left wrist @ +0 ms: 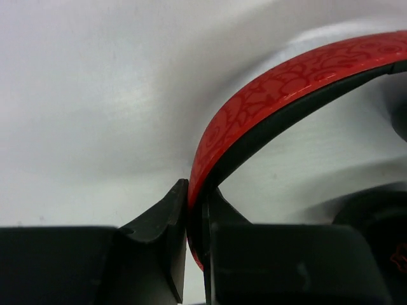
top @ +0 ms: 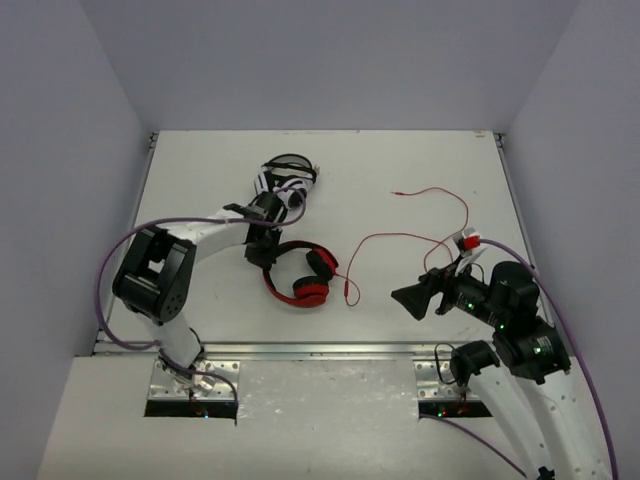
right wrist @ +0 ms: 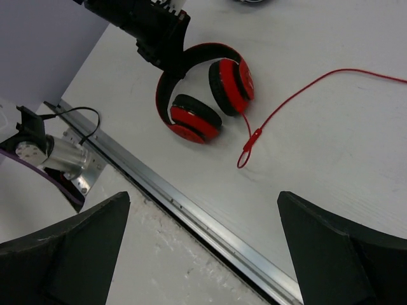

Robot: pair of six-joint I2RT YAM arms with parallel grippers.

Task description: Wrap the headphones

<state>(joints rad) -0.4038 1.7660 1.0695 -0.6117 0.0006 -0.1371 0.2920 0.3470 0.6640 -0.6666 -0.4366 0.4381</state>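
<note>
On the left-centre of the table (top: pixel 400 160), the red headphones (top: pixel 300 278) lie with their headband arching toward the left arm and both ear cups turned toward the right. The left tool (top: pixel 262 255) comes down on the far-left part of that headband and is clamped on it. In the left wrist view its two black fingers (left wrist: pixel 159 222) pinch the red patterned band (left wrist: pixel 273 89) from both sides, one on the outer red face, one on the black inner lining, with no gap showing between pads and band. The right wrist view shows the same grip from across the table: the left tool (right wrist: pixel 162 54) sits on the top of the arch, and the headphones (right wrist: pixel 203 95) rest flat below it, black cushions visible.

The thin red cable (top: pixel 400 240) leaves the right-hand ear cup, folds into a small tight bend (right wrist: pixel 245 155) just beside the cups, then runs loosely across the table to the right and curls back to its free end (top: pixel 397 193) farther away.

The right tool (top: pixel 410 298) hangs well apart from the headphones, to their right near the metal rail (right wrist: pixel 191 216) at the table's near edge. Its fingers are spread wide, with nothing between them, and it points toward the headphones. Black-and-white headphones (top: pixel 285 180) lie beyond the left tool, apart from the red pair.
</note>
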